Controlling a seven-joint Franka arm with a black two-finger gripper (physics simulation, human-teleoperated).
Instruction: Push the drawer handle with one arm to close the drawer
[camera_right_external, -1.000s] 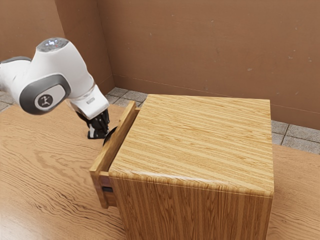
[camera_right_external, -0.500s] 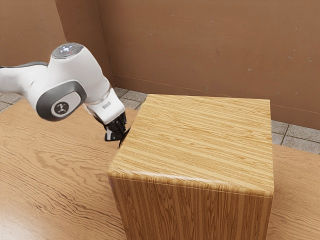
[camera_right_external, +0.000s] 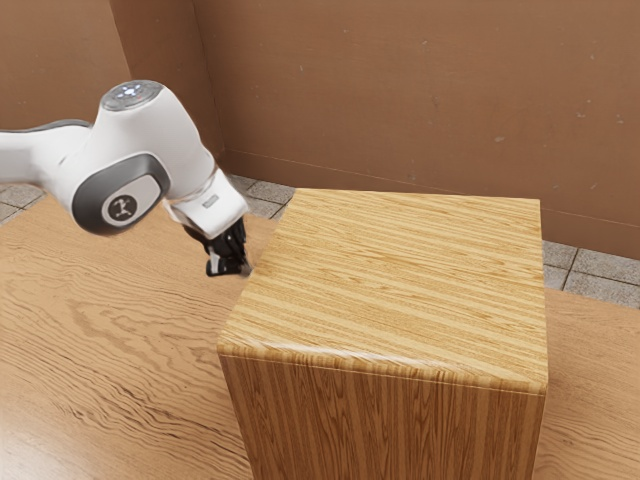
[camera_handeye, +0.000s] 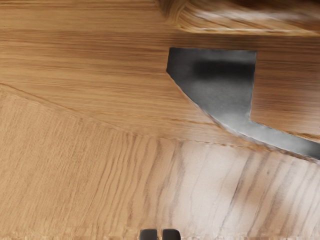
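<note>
Gently press the drawer handle (camera_handeye: 215, 87), below the cabinet's (camera_right_external: 390, 285) top edge on the exterior view's left, straight inward with the narrow end effector (camera_handeye: 160, 234), then retract squarely to avoid snagging.

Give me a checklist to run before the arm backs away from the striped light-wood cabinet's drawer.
1. Drawer front not jutting past the striped light-wood cabinet's top edge: ok.
2. Drawer seated fully flush: cannot tell.
3. Curved dark-grey handle attached to the drawer front: ok.
4. Black two-finger gripper not clamped on the handle: ok.
5. Gripper clear of all contact with the handle: cannot tell.
6. Cabinet upright: ok.
</note>
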